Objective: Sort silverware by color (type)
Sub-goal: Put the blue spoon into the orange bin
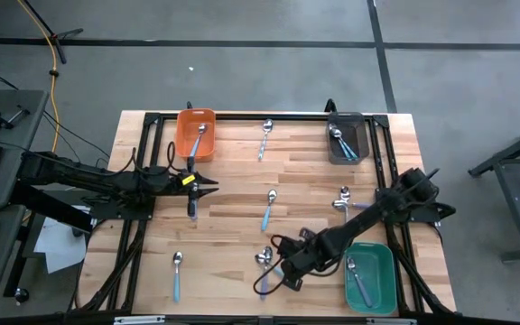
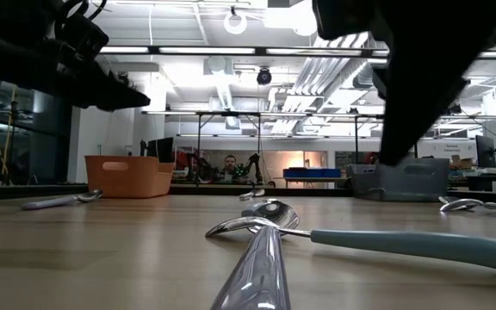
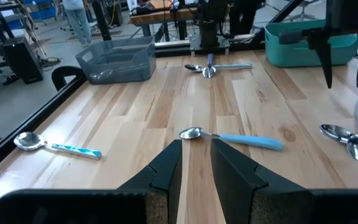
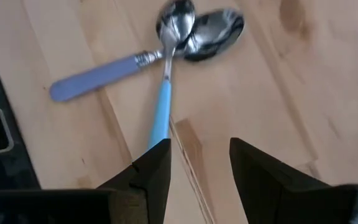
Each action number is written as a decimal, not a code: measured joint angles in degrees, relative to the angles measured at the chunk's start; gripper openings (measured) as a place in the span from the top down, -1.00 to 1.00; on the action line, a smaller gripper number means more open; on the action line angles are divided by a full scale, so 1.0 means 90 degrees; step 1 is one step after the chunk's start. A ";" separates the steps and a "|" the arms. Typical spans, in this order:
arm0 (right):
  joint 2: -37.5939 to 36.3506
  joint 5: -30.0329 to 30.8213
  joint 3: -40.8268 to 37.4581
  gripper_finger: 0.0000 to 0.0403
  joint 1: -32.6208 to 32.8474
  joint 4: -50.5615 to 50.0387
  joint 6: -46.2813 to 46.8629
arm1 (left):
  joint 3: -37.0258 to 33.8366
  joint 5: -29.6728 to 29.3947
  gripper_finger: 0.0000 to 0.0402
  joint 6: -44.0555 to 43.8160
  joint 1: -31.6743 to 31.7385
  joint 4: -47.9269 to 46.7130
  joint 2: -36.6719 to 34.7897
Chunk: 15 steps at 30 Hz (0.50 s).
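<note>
The right gripper (image 1: 278,271) hovers with fingers spread over two crossed spoons (image 4: 179,37) at the table's (image 1: 233,181) front, one with a light-blue handle, one periwinkle. The left gripper (image 1: 208,188), fingers slightly parted and empty, waits beside the orange bin (image 1: 196,134). Other spoons lie scattered and in the bins.

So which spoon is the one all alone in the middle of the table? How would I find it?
Start at the wooden table and look between the orange bin at the back left and the green bin at the front right. The lone spoon lies near the table's centre, light-blue handle toward the front. Unlike the crossed pair nearer the front, nothing touches it.
</note>
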 joint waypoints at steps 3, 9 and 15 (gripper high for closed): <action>0.0140 -0.0013 0.0000 0.26 0.0042 0.0024 0.0177 | 0.0000 -0.0002 0.63 -0.0024 0.0001 -0.0043 0.0000; 0.0256 0.0015 0.0000 0.26 0.0037 0.0215 0.0110 | 0.0000 -0.0002 0.63 -0.0036 0.0002 -0.0075 0.0001; 0.0309 0.0175 0.0000 0.26 0.0041 0.0884 -0.0175 | 0.0000 -0.0002 0.63 -0.0041 0.0002 -0.0075 0.0000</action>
